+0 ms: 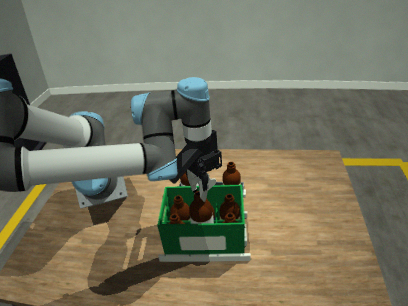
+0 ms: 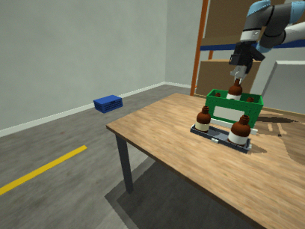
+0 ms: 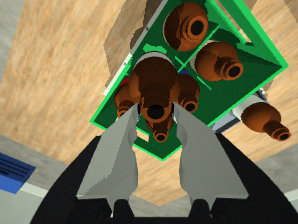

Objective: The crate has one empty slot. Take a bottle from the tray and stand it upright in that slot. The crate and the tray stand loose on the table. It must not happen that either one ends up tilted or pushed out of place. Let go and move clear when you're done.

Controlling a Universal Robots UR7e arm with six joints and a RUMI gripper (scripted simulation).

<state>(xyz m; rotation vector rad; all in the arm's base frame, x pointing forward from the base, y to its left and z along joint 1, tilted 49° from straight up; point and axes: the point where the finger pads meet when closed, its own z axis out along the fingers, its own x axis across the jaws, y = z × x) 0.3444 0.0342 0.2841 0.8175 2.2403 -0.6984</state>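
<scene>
My gripper [image 1: 202, 192] [image 2: 238, 78] [image 3: 155, 104] is shut on the neck of a brown bottle [image 1: 201, 210] [image 2: 235, 92] [image 3: 153, 80] with a white label. The bottle is about upright and stands higher than the bottles in the green crate [image 1: 169, 243] [image 2: 210, 108]. Its lower part is below the crate's rim; its base is hidden by the walls. Several brown bottles stand in the crate around it, among them one bottle [image 1: 229, 206] [image 3: 215, 61] and another bottle [image 1: 178, 207]. The dark tray [image 2: 218, 133] beside the crate holds two upright bottles.
On the tray, a cream-labelled bottle [image 2: 203, 120] [image 1: 231, 176] stands at one end and a white-labelled bottle [image 2: 239, 132] at the other. A white strip [image 1: 172, 258] lies along the crate's foot. A blue box [image 2: 108, 104] [image 3: 15, 172] is on the floor beyond the table.
</scene>
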